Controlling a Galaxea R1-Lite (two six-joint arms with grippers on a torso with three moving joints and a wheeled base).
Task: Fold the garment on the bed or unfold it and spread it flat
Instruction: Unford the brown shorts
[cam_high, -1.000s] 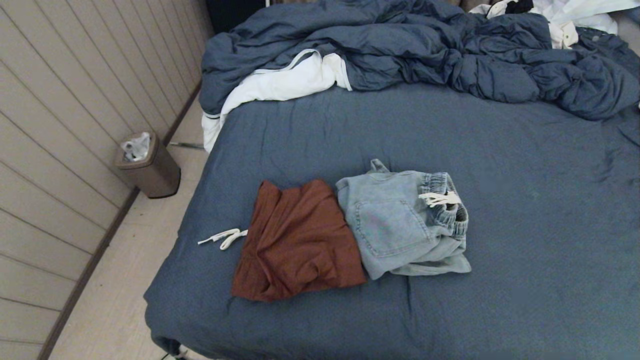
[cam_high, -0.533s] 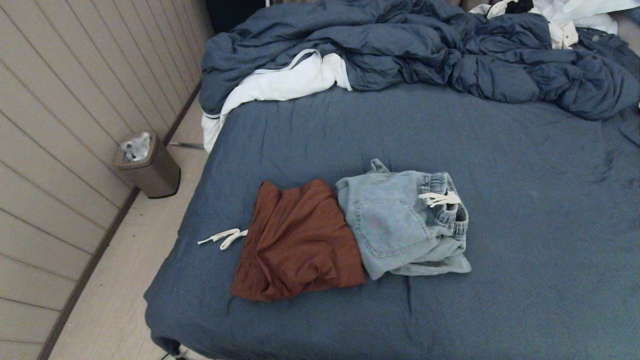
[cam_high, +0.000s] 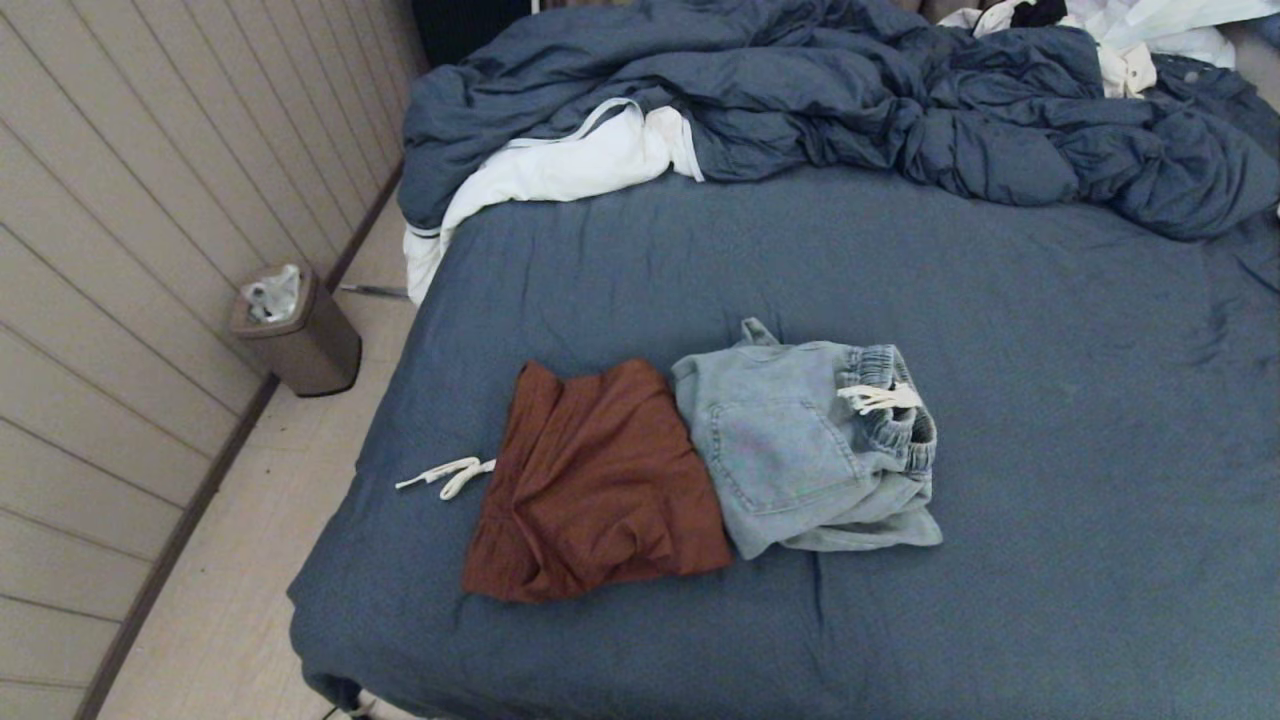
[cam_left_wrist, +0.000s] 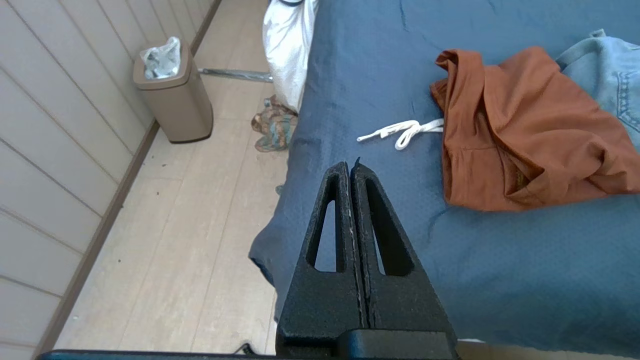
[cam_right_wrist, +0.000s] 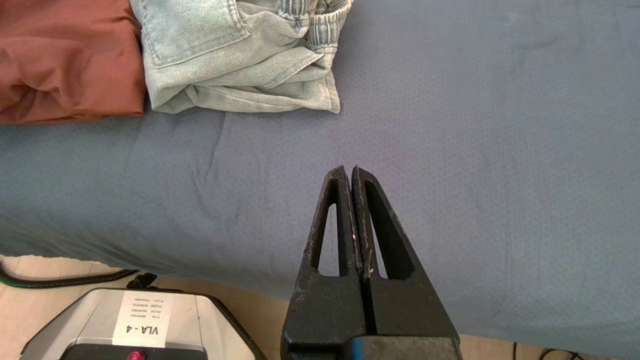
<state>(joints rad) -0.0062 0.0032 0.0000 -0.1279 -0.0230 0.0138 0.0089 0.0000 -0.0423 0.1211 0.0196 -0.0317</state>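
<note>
Nothing moves since a second ago. The bed (cam_high: 1000, 330) carries rust shorts (cam_high: 600, 480) touching folded denim shorts (cam_high: 800, 450) near its front edge. Left gripper (cam_left_wrist: 350, 167) and right gripper (cam_right_wrist: 349, 170) hang back, fingers pressed together. Risk I'd guess: one pinch drags both, or snags the drawstring (cam_high: 445, 475).

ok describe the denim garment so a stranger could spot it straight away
On the large bed with the slate-blue sheet, two folded garments lie side by side near the front. It is the pale blue denim one, right of the rust-brown one, with a back pocket and white drawstring.
</note>
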